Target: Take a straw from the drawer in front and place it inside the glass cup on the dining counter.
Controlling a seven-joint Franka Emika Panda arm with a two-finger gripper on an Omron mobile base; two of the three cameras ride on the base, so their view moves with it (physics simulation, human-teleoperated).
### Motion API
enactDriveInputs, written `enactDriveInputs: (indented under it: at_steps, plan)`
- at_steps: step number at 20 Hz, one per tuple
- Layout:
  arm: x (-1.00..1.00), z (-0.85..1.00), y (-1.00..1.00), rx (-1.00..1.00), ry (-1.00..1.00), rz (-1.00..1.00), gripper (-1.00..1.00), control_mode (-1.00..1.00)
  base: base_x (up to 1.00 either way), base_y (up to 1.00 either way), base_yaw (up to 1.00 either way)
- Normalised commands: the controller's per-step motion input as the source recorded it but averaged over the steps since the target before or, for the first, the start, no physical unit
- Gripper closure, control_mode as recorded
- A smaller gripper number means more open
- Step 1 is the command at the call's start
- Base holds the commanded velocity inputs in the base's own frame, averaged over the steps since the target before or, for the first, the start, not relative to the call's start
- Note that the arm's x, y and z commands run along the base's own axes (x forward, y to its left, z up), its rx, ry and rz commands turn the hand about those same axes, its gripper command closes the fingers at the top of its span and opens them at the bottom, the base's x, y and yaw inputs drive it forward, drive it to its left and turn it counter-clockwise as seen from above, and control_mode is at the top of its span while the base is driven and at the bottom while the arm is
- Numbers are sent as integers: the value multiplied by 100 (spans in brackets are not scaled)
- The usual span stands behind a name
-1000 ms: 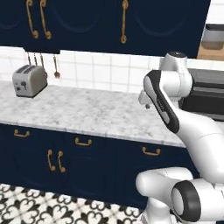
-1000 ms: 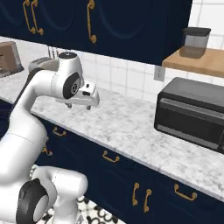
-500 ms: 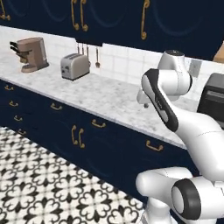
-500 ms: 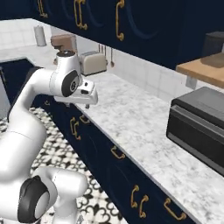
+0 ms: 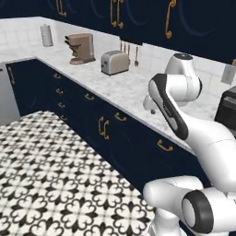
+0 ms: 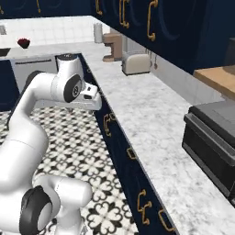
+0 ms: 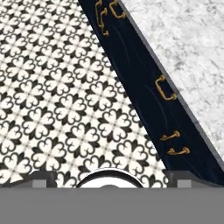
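Observation:
My gripper is open, its two dark fingertips wide apart with nothing between them. It looks down on patterned floor and on shut navy cabinet fronts with brass handles under a marbled wall counter. In the right base view my hand hangs just off that counter's front edge, above the floor. Several shut navy fronts with brass handles run along the wall counter; I cannot tell which one is the drawer. The straw, the glass cup and the dining counter are out of view.
On the wall counter stand a toaster, a coffee machine and a paper roll. A dark oven box sits at the right, under a wooden shelf. Black-and-white tiled floor lies open to the left.
The whole picture has shifted: the base has turned, so the wall counter now runs off diagonally and more floor shows. The arm keeps its pose and the gripper stays open.

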Motion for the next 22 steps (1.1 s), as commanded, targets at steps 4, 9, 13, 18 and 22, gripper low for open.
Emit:
enactDriveInputs:
  at_steps: [4,9,13,18,22]
  plan:
    - [0,0,0,0,0,0,-100,100,-1,-80,35]
    - [0,0,0,0,0,0,-100,100,-5,-79,30]
    - [-8,-1,-17,0,0,7,-100,-100,-27,-63,22]
    - [-17,-16,22,-9,-3,9,-100,-100,0,0,0]
    - [-1,-47,99,-36,-4,-1,-100,-100,0,0,0]
